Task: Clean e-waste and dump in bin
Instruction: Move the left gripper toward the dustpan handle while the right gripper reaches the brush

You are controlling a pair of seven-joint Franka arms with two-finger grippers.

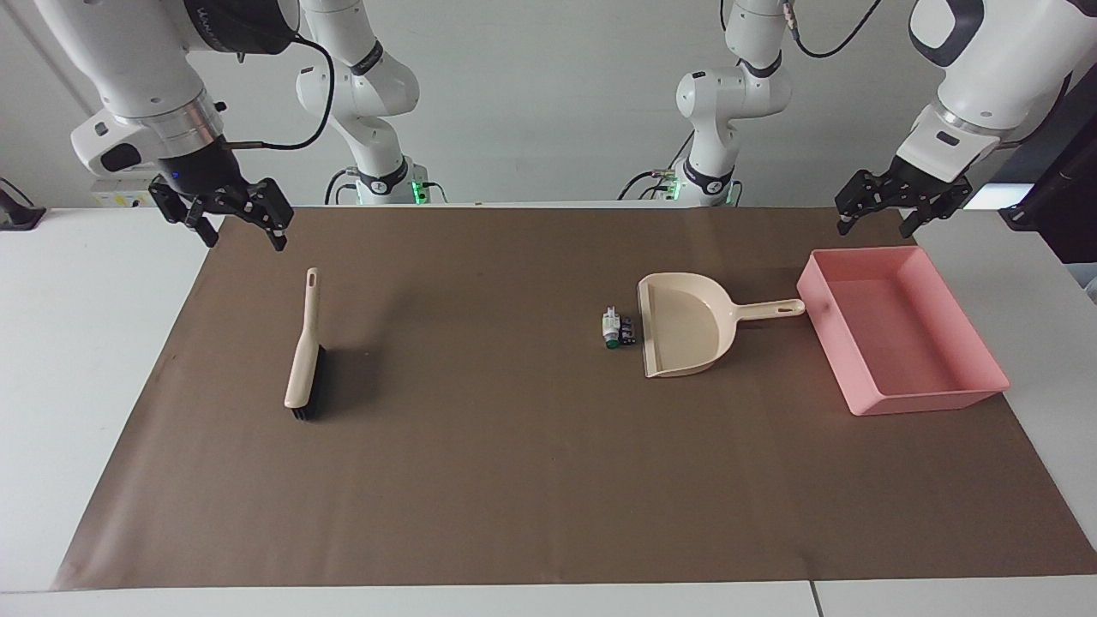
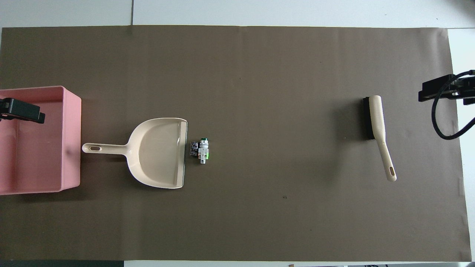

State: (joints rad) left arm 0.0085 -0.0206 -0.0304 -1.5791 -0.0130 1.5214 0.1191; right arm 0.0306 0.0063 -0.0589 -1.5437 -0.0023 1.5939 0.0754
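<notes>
The e-waste [image 1: 615, 328] [image 2: 200, 149] is a tiny cluster on the brown mat: a white piece with a green end and a small black block. It lies right at the open lip of the beige dustpan [image 1: 686, 326] [image 2: 159, 152]. The dustpan's handle points at the pink bin [image 1: 930, 399] [image 2: 41, 155] at the left arm's end of the table. My left gripper [image 1: 876, 227] [image 2: 22, 110] hangs open and holds nothing, over the bin. My right gripper [image 1: 244, 240] [image 2: 438, 89] hangs open and holds nothing, over the mat's edge at the right arm's end.
A beige hand brush with black bristles [image 1: 302, 360] [image 2: 376, 122] lies on the mat toward the right arm's end, its handle pointing toward the robots. The brown paper mat [image 1: 514, 471] covers most of the white table.
</notes>
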